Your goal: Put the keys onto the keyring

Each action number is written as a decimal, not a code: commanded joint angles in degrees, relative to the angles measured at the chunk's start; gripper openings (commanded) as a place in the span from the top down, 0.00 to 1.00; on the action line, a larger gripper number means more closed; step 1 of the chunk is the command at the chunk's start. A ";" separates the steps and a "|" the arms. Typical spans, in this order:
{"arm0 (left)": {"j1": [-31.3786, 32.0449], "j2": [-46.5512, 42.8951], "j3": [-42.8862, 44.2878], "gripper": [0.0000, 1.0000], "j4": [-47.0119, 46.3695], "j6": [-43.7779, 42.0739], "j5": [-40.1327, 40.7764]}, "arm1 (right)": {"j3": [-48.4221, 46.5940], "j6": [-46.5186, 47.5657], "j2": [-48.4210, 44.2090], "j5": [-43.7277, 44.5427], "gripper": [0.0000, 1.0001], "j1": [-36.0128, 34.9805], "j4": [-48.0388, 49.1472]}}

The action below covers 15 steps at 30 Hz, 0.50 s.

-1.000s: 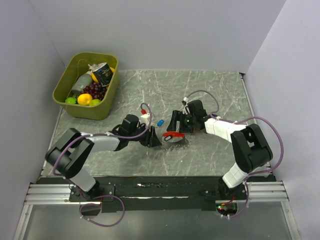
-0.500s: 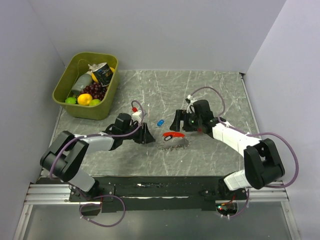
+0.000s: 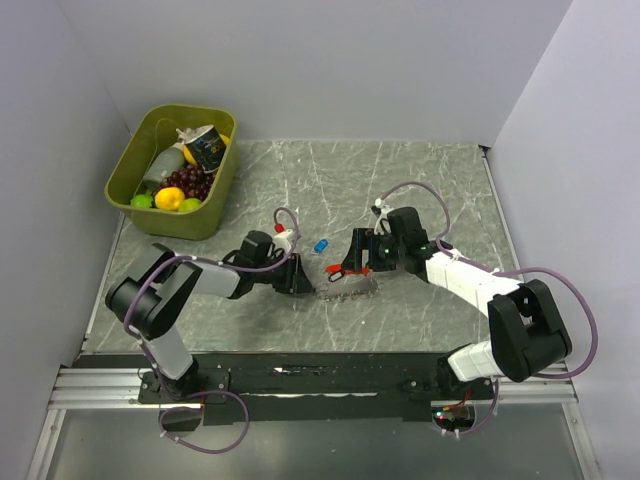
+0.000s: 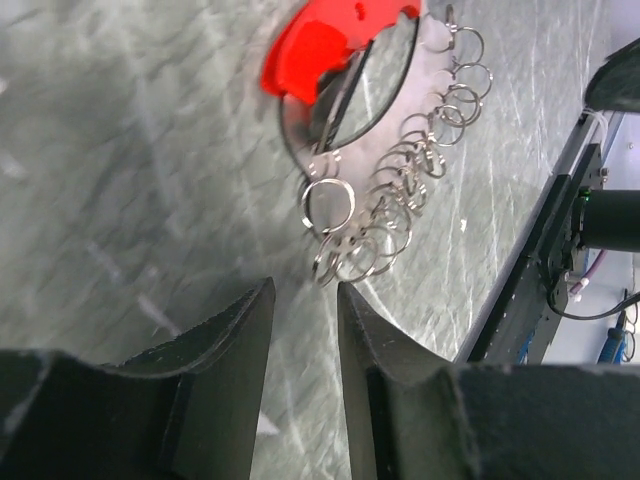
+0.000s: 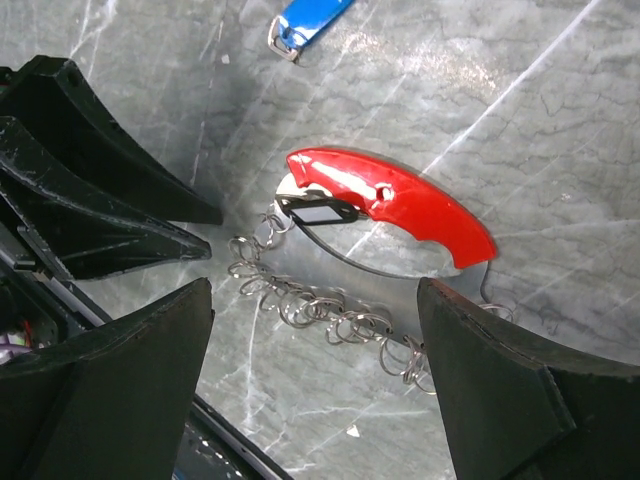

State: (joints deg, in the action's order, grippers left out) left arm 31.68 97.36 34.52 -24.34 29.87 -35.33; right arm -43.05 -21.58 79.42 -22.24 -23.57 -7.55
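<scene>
Jaws narrowly apart, empty, on left gripper point(image 4: 303, 300); right gripper point(image 5: 315, 300) gapes wide over keyring point(image 5: 400, 205), ctr frame. Blue key point(image 5: 310, 20) lies loose on tabletop point(image 5: 560, 120), top edge; apparently nothing threaded yet.

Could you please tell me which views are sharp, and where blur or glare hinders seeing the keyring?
Right wrist view: sharp, the keyring and blue key crisp, with a bright sheen on the table at upper right. Left wrist view: the table at left is smeared, the rings clearer, the left tool dark. Top external view: even light, keyring too small for detail.
</scene>
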 commanded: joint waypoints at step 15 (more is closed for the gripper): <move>3.03 4.33 4.41 0.99 -1.15 -2.70 -0.35 | 1.65 1.28 -4.01 -1.49 0.11 0.28 2.37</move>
State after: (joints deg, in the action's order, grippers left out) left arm 34.17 101.54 37.39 -26.24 29.32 -35.11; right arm -41.45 -21.50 78.02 -23.29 -23.57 -6.87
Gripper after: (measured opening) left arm 0.074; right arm 0.893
